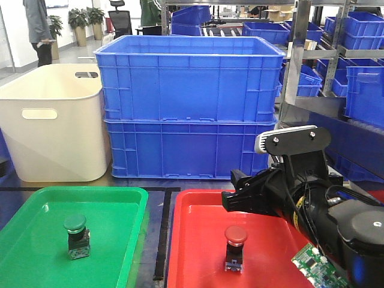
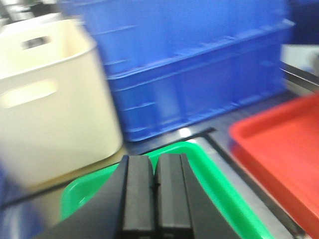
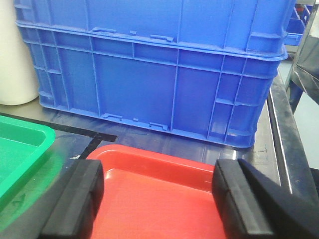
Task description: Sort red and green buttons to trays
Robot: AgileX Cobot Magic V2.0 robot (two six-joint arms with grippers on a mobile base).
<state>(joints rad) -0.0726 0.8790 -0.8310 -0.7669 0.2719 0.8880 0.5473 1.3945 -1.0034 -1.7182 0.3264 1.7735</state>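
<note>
Two buttons stand in matching trays: green button (image 1: 75,225) in the green tray (image 1: 36,207), red button (image 1: 235,236) in the red tray (image 1: 198,207). Both trays run off the bottom edge. The left wrist view is motion-blurred; the left gripper (image 2: 154,191) is pressed together, empty. The right gripper (image 3: 157,201) is spread wide over the red tray. Stacked blue crates (image 1: 189,108) and a cream tub (image 1: 54,120) stand behind on the dark tabletop (image 1: 157,198).

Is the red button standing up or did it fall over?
Standing up. The red button sits upright in the red tray, its cap on top and dark body underneath.
</note>
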